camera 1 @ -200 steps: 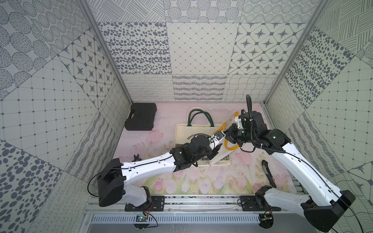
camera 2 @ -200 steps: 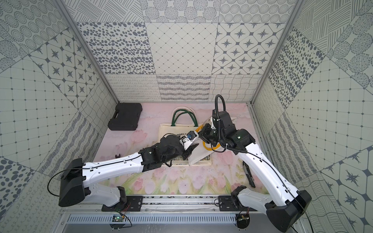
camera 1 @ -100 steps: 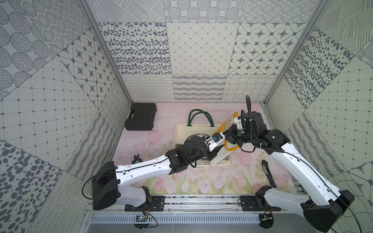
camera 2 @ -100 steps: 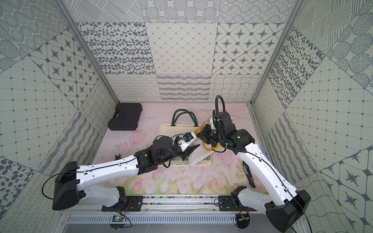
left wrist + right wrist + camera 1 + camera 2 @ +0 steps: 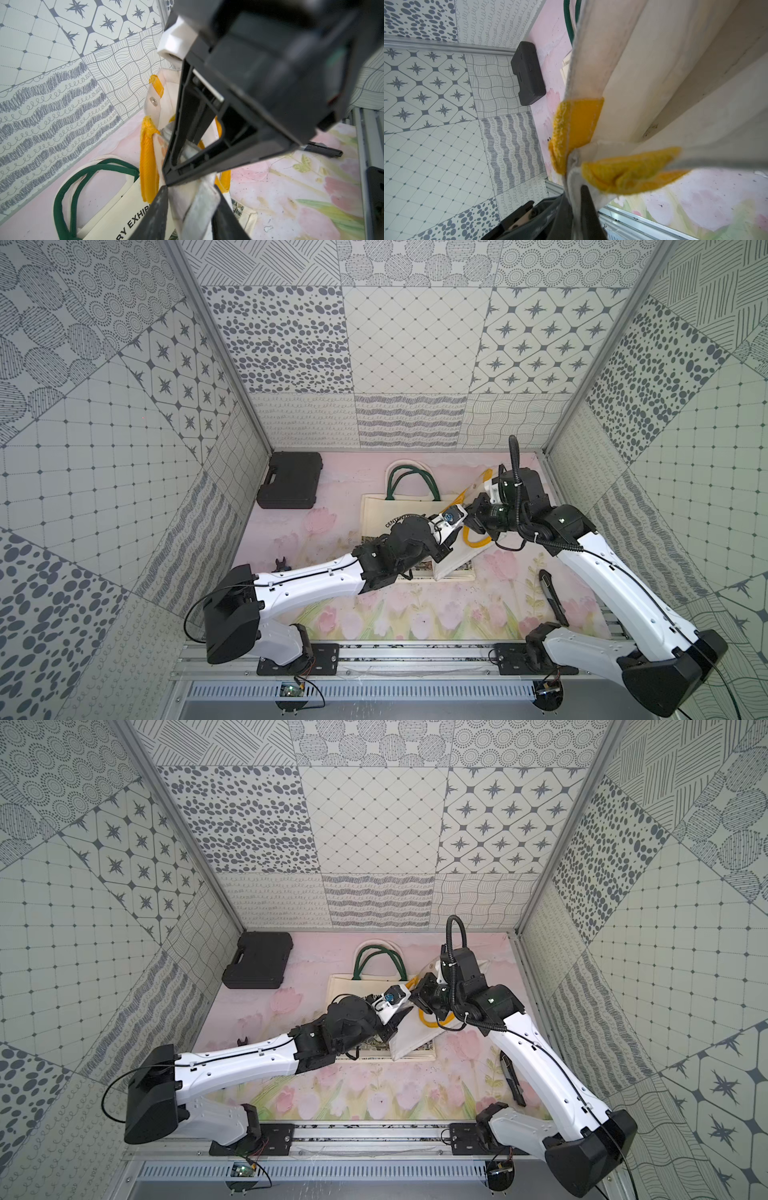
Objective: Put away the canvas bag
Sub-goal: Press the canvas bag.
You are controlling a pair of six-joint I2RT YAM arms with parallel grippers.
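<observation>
- the yellow-handled canvas bag (image 5: 455,562) hung tilted above the table (image 5: 415,614), its lower end on the flat green-handled bag (image 5: 380,516)
- right pincer (image 5: 574,193) was pressed on the rim near a yellow handle; left pincer (image 5: 190,190) stood part open around a bunched fold of the cloth
- the cloth looked light and soft, it would sag; hems and handles seemed the best hold

Both top views look steeply down from high over the table (image 5: 415,624), taking in all of it. The wrist cameras sit tight against the bag (image 5: 165,97), both also catching the green handles (image 5: 58,207) beside it.
</observation>
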